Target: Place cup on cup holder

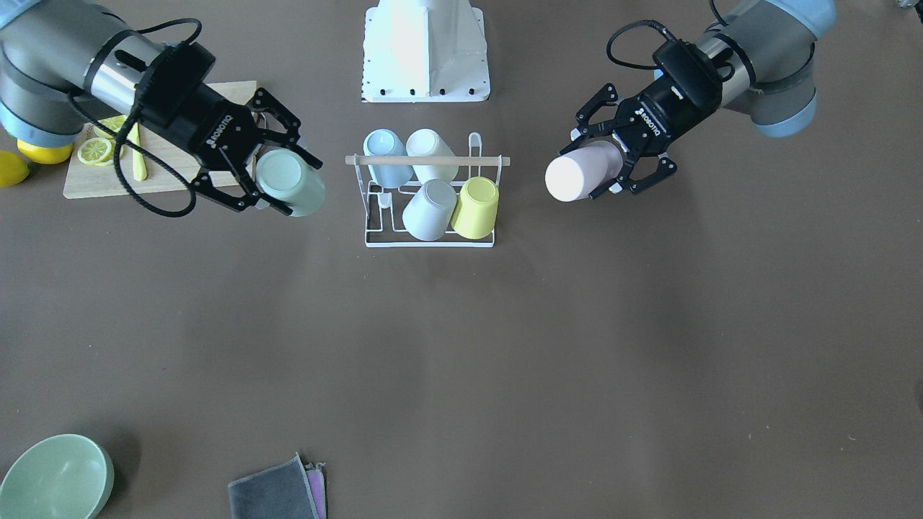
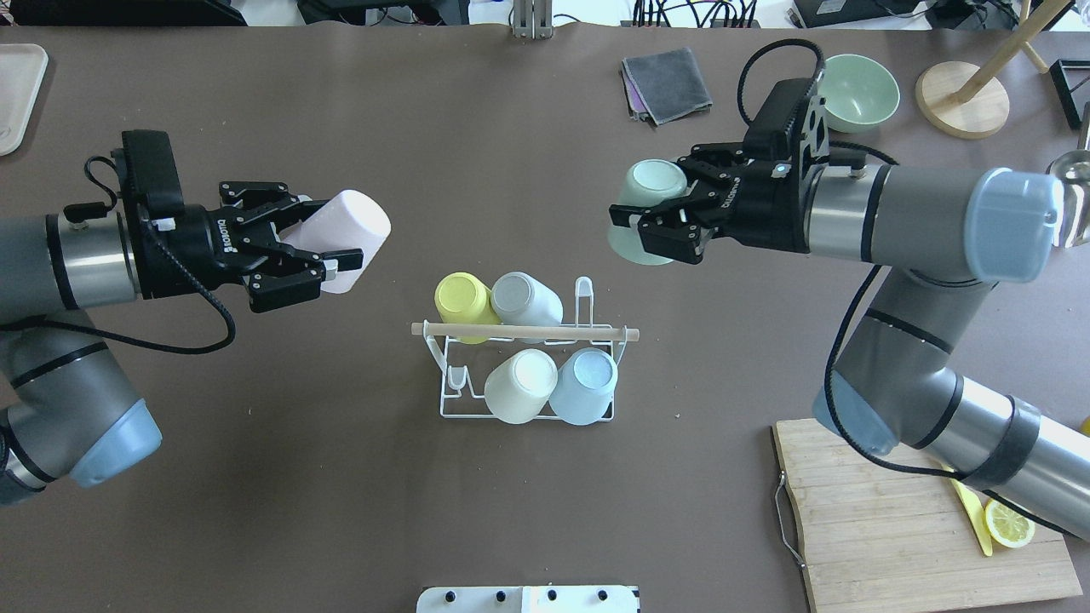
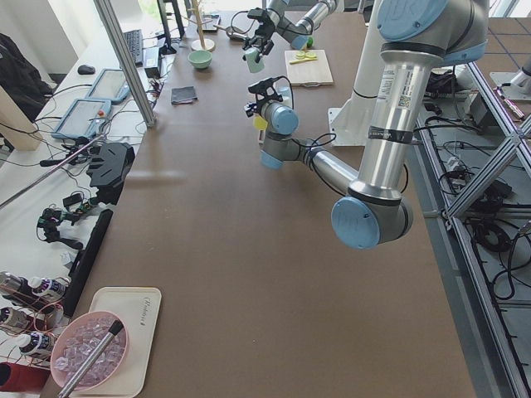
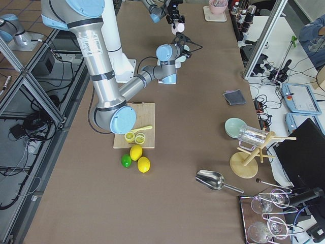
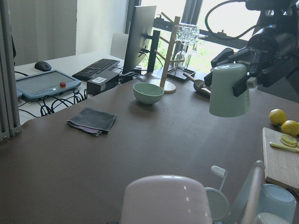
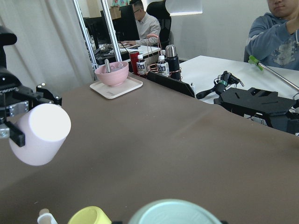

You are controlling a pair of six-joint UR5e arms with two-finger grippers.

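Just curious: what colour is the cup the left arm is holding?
Pale pink; the cup shows best in the overhead view.

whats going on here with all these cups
Two robot arms are loading a white cup holder. The left tool holds a pink cup, the right tool a pale green cup, both in the air beside it. A yellow cup, grey cup, cream cup and blue cup sit on it; two prongs are free.
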